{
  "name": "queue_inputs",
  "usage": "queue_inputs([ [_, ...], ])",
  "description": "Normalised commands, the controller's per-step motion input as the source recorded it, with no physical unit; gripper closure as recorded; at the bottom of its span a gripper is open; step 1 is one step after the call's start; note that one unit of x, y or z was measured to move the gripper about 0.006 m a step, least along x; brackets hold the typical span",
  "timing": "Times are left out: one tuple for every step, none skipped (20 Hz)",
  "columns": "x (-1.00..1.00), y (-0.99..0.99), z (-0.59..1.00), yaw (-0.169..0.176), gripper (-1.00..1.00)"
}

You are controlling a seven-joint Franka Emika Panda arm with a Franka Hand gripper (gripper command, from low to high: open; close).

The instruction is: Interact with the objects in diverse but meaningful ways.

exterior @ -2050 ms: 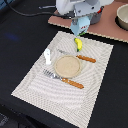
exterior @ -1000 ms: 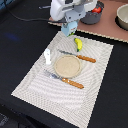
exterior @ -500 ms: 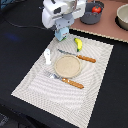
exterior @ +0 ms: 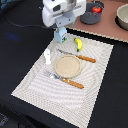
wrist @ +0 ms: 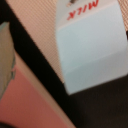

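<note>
Directly under the jaws (exterior: 61, 31) stands 1 pale blue milk carton (exterior: 60, 36), their grip on it indiscernible.

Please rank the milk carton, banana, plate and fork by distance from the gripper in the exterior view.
1. Milk carton, right under the gripper.
2. Banana, toward the view's right.
3. Plate, mat centre.
4. Fork, in front of the plate.

Blocky white arm (exterior: 59, 12), grey underside
</note>
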Motion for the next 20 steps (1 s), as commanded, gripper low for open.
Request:
queue_inputs([
  [0.00, -0.08, 0.71, 0.031, -1.00],
  [0.00, -0.16, 0.59, 0.041, -1.00],
  [0.00, -0.26, 0.41, 0.049, -1.00],
  [0.00, -0.39, 0.30, 0.024, -1.00],
  [-0.03, -0.53, 0.15, 0.003, -1.00],
  [0.00, -0.60, 0.08, 0.002, -1.00],
  [0.00, -0.66, 0.02, 0.005, -1.00],
  [0.00, -0.69, 0.00, 0.005, -1.00],
  [-0.01, -0.70, 0.00, 0.006, -1.00],
  [-0.03, -0.72, 0.00, 0.010, -1.00],
  [-0.07, -0.73, -0.03, 0.003, -1.00],
  [-0.08, -0.77, -0.09, 0.000, -1.00],
  [-0.14, -0.85, -0.13, 0.000, -1.00],
  [-0.17, -0.90, -0.16, 0.000, -1.00],
  [-0.18, -0.92, -0.18, 0.000, -1.00],
  [-0.20, -0.91, -0.20, 0.000, -1.00],
  [-0.23, -0.90, -0.21, 0.000, -1.00],
  [-0.28, -0.89, -0.25, 0.000, -1.00],
  [-0.30, -0.88, -0.28, 0.000, -1.00],
  [-0.26, -0.82, -0.29, 0.000, -1.00],
])
